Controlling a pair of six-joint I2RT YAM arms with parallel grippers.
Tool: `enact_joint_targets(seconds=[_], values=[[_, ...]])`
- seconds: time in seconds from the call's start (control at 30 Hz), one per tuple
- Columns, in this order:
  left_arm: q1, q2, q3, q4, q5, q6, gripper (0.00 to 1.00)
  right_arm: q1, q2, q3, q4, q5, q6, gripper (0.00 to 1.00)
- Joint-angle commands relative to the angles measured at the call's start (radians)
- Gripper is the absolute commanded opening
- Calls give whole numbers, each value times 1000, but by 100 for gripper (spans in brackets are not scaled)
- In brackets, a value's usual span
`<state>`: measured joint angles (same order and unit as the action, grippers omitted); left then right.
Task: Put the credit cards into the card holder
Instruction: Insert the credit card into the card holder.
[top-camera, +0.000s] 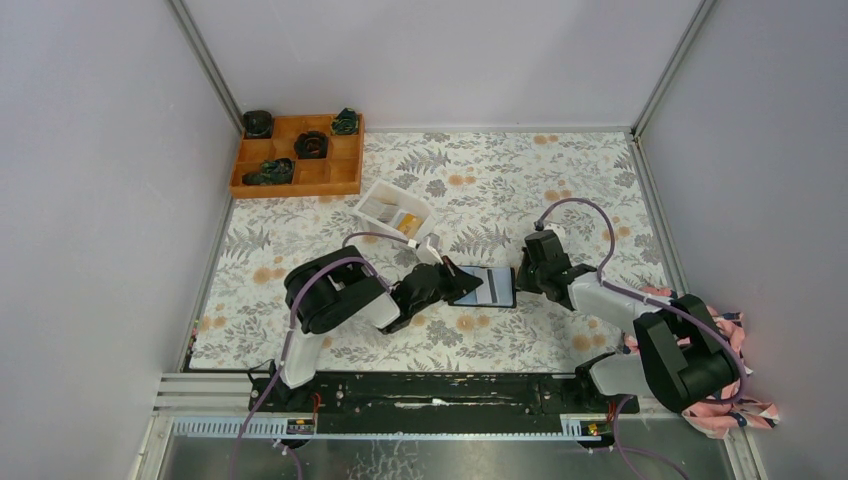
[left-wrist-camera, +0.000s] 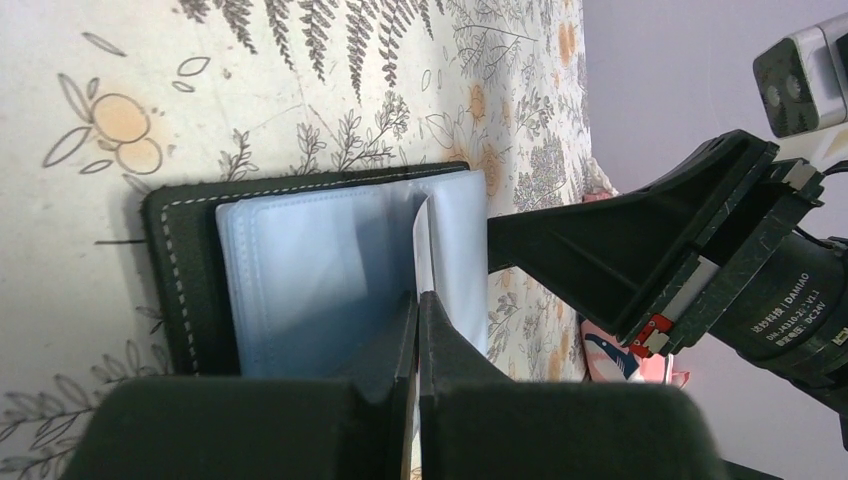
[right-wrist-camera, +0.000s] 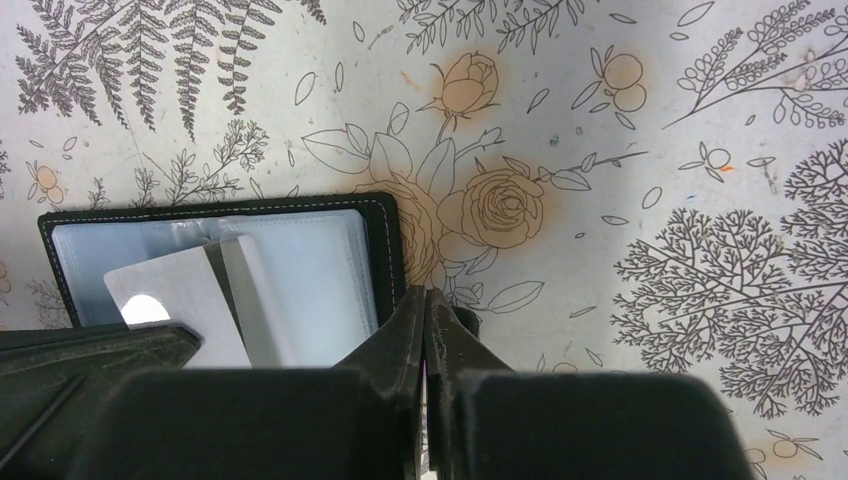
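The card holder lies open in the middle of the floral table, black rim around pale bluish sleeves. My left gripper is shut on a whitish-grey credit card, which reaches over the holder's sleeves from its left side. My right gripper is shut on the holder's right edge. More credit cards, whitish and orange-yellow, lie in the white tray behind.
An orange compartmented box with dark items stands at the back left corner. A pink patterned cloth lies at the right edge beside the right arm's base. Grey walls close in three sides.
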<state>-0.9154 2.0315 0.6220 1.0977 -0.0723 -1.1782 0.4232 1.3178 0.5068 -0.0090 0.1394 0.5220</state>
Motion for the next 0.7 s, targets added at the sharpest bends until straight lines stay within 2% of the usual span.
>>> enact_joint_targets(seconds=[0.0, 0.5, 0.6, 0.67], values=[[-10, -3, 19, -158, 59, 65, 0, -8, 37, 29, -2, 9, 11, 0], [-9, 45, 81, -193, 133, 74, 1, -9, 77, 34, 18, -45, 16, 0], [-9, 56, 110, -218, 153, 78, 10, -10, 85, 38, 18, -50, 15, 0], [-9, 60, 122, -240, 167, 82, 25, -10, 89, 39, 21, -54, 14, 0]])
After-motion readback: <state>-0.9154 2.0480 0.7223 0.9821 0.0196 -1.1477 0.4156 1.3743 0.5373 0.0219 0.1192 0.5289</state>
